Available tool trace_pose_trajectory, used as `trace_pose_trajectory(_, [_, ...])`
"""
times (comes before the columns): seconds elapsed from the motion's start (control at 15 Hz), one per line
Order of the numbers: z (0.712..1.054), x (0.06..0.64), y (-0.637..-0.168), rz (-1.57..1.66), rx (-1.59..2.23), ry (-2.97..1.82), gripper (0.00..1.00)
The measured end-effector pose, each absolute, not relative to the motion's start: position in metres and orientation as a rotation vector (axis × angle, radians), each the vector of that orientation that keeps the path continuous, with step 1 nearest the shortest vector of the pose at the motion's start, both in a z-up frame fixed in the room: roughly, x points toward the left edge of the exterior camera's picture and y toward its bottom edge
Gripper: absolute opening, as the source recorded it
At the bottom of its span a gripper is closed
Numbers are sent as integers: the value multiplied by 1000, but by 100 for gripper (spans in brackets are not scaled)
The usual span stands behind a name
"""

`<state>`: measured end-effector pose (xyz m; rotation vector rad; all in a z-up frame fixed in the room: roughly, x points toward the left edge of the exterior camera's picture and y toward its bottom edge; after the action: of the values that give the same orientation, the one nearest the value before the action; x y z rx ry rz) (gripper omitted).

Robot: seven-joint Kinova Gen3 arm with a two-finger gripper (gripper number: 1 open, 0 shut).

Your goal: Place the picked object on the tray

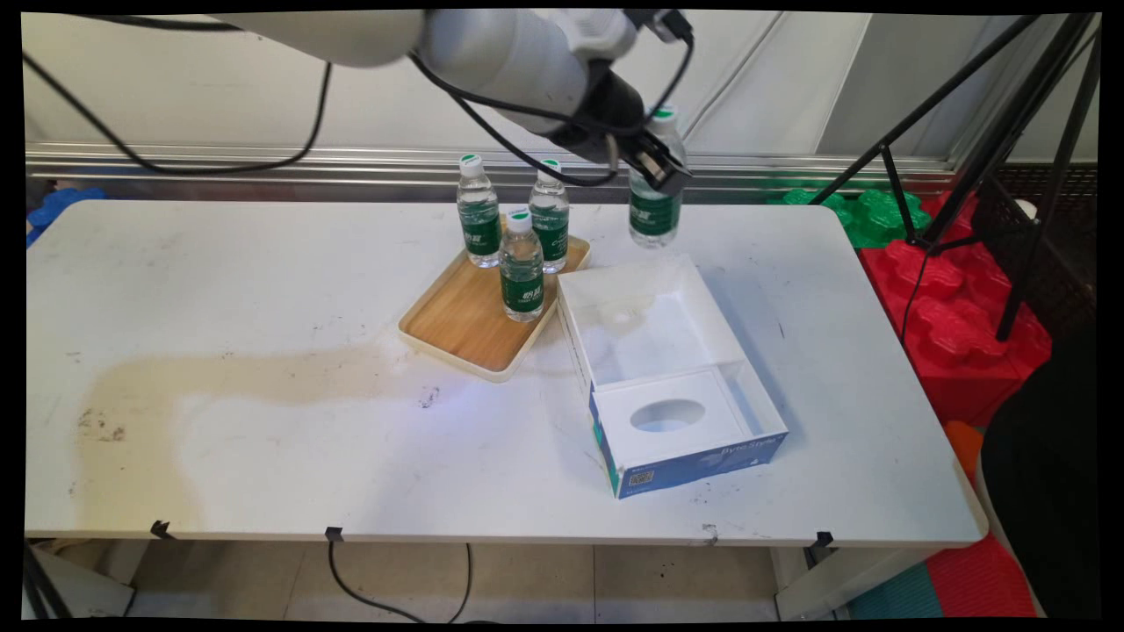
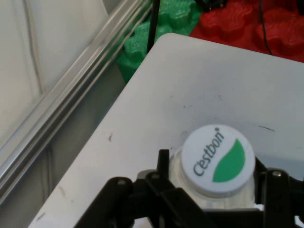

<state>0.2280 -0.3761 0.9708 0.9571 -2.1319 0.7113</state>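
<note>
My gripper (image 1: 659,165) is shut on a clear water bottle (image 1: 654,211) with a green label, lifted above the table behind the open white box (image 1: 667,369). In the hand view the bottle's white cap (image 2: 218,159), printed with a green leaf, sits between my fingers (image 2: 164,164), and the gripper (image 2: 213,183) clasps the bottle's neck. Three more bottles stand on the wooden tray (image 1: 465,325): one at the back left (image 1: 479,215), one at the back right (image 1: 550,215) and one in front (image 1: 522,268).
The white box with a blue front stands right of the tray, with an oval-holed insert (image 1: 667,414) in its near end. Red (image 1: 957,316) and green (image 1: 878,215) foam blocks and a black tripod (image 1: 1010,132) stand beyond the table's right edge.
</note>
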Motion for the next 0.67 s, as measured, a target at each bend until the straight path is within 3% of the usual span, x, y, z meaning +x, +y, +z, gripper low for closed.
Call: trace_pose_trajectory(0.67, [1018,288,-302,718,985,-2149,0])
